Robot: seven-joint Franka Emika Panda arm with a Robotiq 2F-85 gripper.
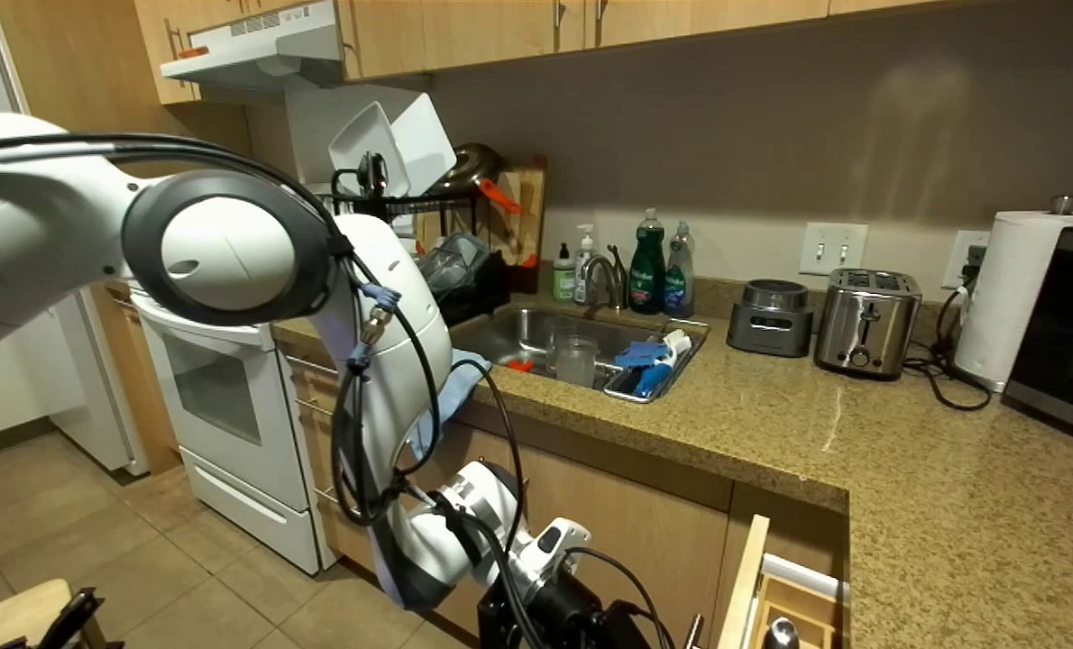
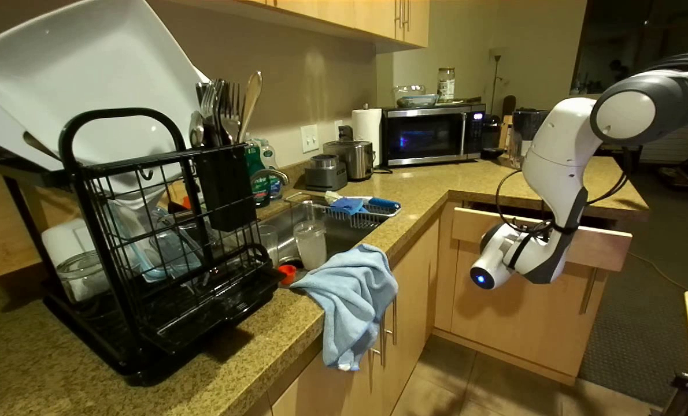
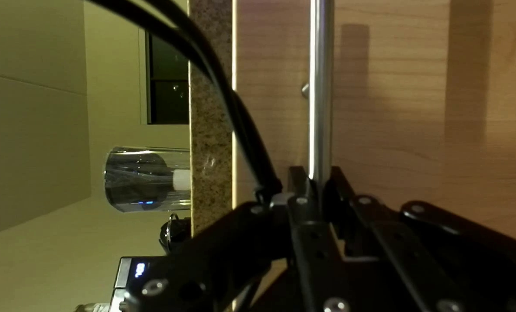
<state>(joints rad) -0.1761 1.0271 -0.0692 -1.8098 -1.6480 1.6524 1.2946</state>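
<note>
Handle (image 3: pixel 321 99) comes nearest, a slim metal bar clasped by the gripper (image 3: pixel 318 177), whose black fingers stand narrow on either side of it. Just behind the bar lies the drawer front (image 2: pixel 601 248), and in both exterior views the drawer (image 1: pixel 802 577) stands out from its cabinet, below the counter (image 1: pixel 978 478). Inside, a compartmented tray (image 1: pixel 791 597) holds a shiny metal item (image 1: pixel 780 634), cut off at the bottom of that view. Judging by this, the grasp is made and the drawer is out; letting go is not done, and whether the drawer is at the end of its travel I cannot tell. Farther off are the toaster (image 1: pixel 868 320) on the counter, the sink (image 1: pixel 518 333) with a blue towel (image 2: pixel 352 300) hanging beside it, and the stove (image 1: pixel 216 379).
</note>
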